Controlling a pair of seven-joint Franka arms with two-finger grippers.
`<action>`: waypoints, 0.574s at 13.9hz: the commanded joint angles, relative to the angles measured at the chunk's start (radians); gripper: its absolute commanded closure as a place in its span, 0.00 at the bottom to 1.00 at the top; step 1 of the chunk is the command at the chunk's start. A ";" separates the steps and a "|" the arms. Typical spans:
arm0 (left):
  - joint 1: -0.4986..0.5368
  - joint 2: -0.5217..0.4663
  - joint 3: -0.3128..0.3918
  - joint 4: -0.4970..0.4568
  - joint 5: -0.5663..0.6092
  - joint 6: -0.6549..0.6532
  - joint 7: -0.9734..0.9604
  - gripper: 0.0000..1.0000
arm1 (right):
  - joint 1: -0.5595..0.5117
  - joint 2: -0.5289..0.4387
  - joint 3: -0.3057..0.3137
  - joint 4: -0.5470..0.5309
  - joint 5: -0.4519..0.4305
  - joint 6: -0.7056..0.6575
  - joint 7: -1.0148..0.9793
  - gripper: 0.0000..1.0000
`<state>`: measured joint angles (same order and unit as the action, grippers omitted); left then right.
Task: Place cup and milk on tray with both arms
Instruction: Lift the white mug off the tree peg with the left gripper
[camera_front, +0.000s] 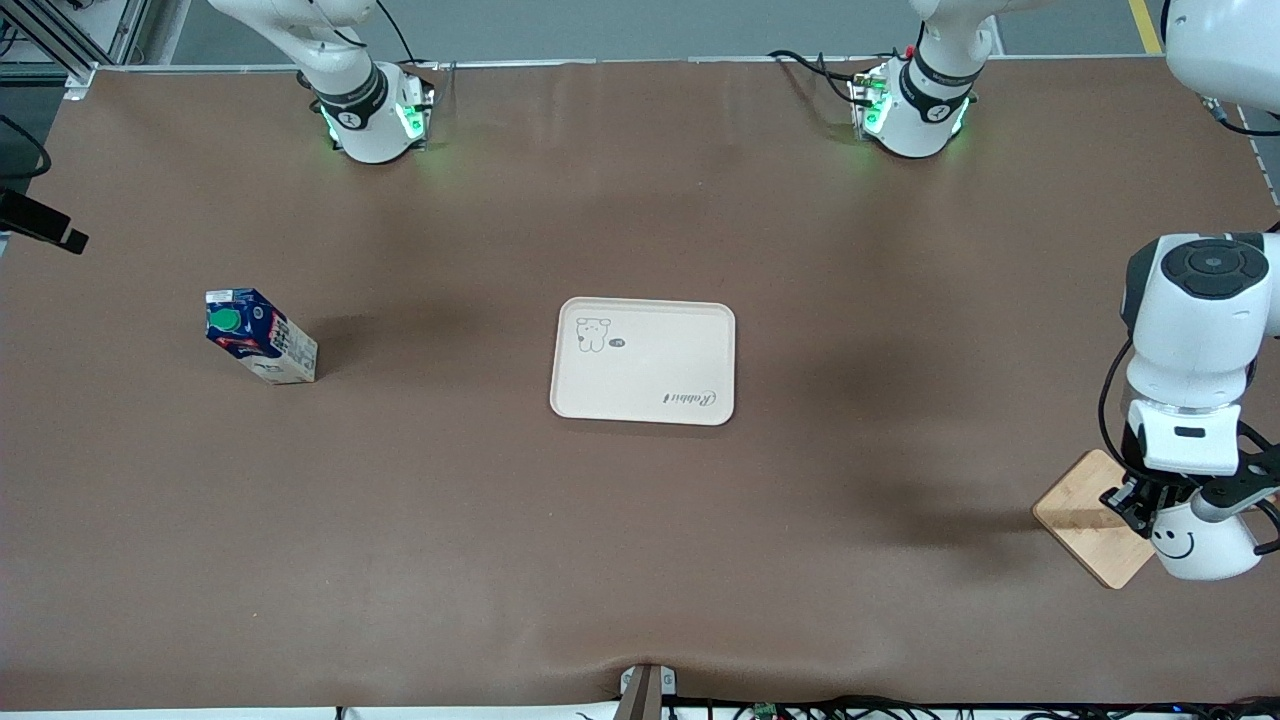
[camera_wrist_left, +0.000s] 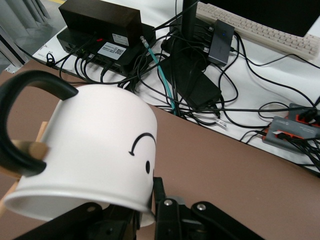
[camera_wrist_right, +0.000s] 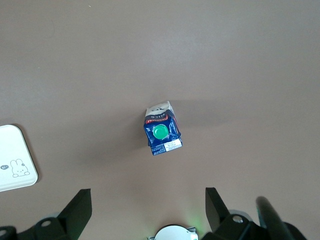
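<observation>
White cup (camera_front: 1203, 545) in left pincer (camera_front: 1150, 505)

Robotics lab: brown-covered bench (camera_front: 640, 560), cable tangle (camera_wrist_left: 190, 75), keyboard (camera_wrist_left: 260, 27).

White smiley cup (camera_front: 1200, 545); blue, green-capped milk (camera_front: 262, 336).

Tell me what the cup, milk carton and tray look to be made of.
Cup: probably glazed ceramic, smooth white wall, black loop handle. Milk carton: printed coated paperboard with folded edges and a green, likely plastic cap. Tray: matte cream, looks like moulded plastic or melamine, with rounded corners.
</observation>
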<state>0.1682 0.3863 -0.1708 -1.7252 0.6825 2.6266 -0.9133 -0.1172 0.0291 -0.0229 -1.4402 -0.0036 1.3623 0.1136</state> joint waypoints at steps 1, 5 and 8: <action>-0.030 -0.062 -0.027 0.007 0.025 -0.126 0.007 1.00 | -0.007 0.002 0.006 0.009 0.014 -0.005 0.012 0.00; -0.041 -0.103 -0.174 0.012 0.022 -0.374 0.008 1.00 | -0.016 0.002 0.006 0.007 0.014 -0.005 0.012 0.00; -0.041 -0.100 -0.311 0.021 0.003 -0.526 0.008 1.00 | -0.009 0.002 0.006 0.009 0.014 -0.003 0.012 0.00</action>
<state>0.1246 0.2942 -0.4179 -1.7087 0.6824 2.1756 -0.9072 -0.1180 0.0294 -0.0240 -1.4402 -0.0036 1.3622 0.1136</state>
